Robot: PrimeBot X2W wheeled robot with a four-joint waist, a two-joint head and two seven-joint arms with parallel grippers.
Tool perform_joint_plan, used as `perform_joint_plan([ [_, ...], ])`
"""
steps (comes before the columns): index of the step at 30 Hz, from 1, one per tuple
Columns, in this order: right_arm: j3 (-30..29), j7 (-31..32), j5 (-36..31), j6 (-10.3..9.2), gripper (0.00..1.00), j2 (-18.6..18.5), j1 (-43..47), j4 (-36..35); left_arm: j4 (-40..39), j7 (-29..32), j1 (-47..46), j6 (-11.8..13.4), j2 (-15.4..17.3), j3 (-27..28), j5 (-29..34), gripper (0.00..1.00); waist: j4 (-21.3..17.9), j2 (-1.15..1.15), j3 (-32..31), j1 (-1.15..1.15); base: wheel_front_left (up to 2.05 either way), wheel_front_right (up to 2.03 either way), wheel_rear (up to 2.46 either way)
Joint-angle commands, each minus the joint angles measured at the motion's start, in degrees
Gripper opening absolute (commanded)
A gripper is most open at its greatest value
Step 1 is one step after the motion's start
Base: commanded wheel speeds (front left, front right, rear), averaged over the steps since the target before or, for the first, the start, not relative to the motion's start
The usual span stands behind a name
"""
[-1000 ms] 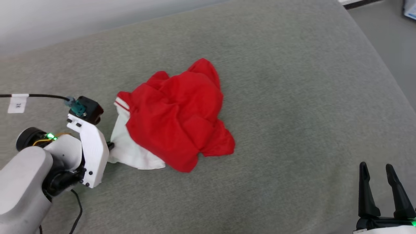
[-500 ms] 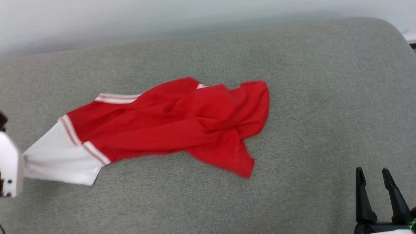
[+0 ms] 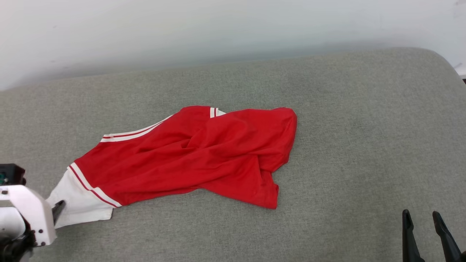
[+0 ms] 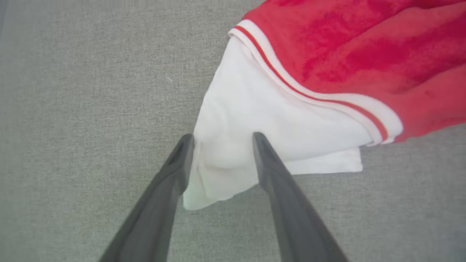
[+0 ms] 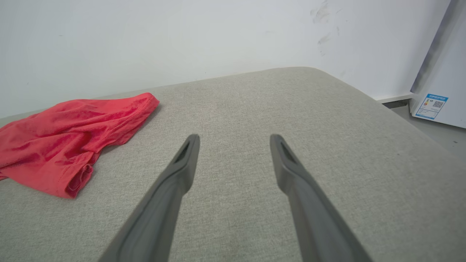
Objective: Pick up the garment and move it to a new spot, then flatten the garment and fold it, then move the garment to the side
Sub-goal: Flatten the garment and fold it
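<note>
Nearest to me, at the near right, my right gripper [image 3: 420, 214] hovers over the wide grey woven-fabric cushion surface [image 3: 346, 163]. Its two long dark fingers are spread wide apart with nothing between them.

At the near left, my left gripper [image 4: 222, 143] points at the bright red soft jersey shirt with white sleeve panels [image 3: 189, 160]. Its fingers are also parted. The edge of the white sleeve [image 4: 255, 120] lies slack between them and brushes the inside of one finger. The cloth is loose, not pinched.

The shirt lies on the grey surface, stretched out in a long, wrinkled shape. The white sleeve is at the near left, and the red body runs away to the centre and a little right of it. A white band with a thin red stripe [image 4: 313, 98] divides the sleeve from the red body. A second striped band [image 3: 127, 134] shows along the shirt's far left edge. The red cloth is rumpled and partly folded over itself, with one corner pointing back toward me near the centre. I cannot see any lettering.

Beyond the cushion's far edge stands a plain white wall [image 3: 218, 32]. At the far right, past the rounded corner, a white panel carries a small blue-edged label [image 5: 432, 106].
</note>
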Motion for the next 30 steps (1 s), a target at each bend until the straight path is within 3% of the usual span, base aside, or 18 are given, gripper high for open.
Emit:
perform_joint_plan([
  [1, -0.12, -0.13, -0.57, -0.04, 1.00, 0.10, 0.72, -0.06, -0.69, -1.39, -0.41, -0.15, -0.46, 0.09, 0.35, 1.00, 0.51, 0.00, -0.55, 0.00, 0.00, 0.00, 0.00],
  [5, -0.78, -0.13, -1.23, -0.04, 1.00, 0.02, 1.01, -0.06, -4.50, -4.63, -1.51, -0.61, -1.88, -0.65, 2.30, 1.00, 1.46, 0.00, -1.64, 0.00, 0.00, 0.00, 0.00],
  [8, -0.66, -0.13, -1.53, -0.04, 1.00, -0.48, 1.23, 0.00, -9.08, -2.86, -2.12, -1.29, -2.85, -2.72, 3.36, 1.00, 2.14, 0.00, -2.25, 0.00, 0.00, 0.00, 0.00],
  [10, -0.65, -0.13, -1.51, -0.04, 1.00, -0.52, 1.41, 0.24, -12.54, -0.18, -2.70, -1.51, -3.89, -4.24, 2.82, 1.00, 2.25, 0.00, -2.64, 0.00, 0.00, 0.00, 0.00],
  [17, 1.10, -0.13, -1.45, -0.04, 1.00, -0.48, 1.30, 1.32, -20.44, 10.74, -5.70, 1.76, -9.25, -8.50, 0.56, 1.00, 0.91, 0.00, -3.53, 0.00, 0.00, 0.00, 0.00],
  [27, 0.68, -0.12, -0.77, -0.04, 1.00, -0.30, -0.36, 1.63, -13.31, 18.52, -11.34, 4.97, -20.17, -11.61, -4.13, 1.00, -5.02, 0.00, -2.23, 0.00, 0.00, 0.00, 0.00],
  [30, 0.79, -0.12, -0.67, -0.04, 1.00, -0.20, -0.64, 1.67, -10.91, 19.33, -12.60, 5.95, -21.43, -12.14, -3.64, 1.00, -6.46, 0.00, -1.61, 0.00, 0.00, 0.00, 0.00],
])
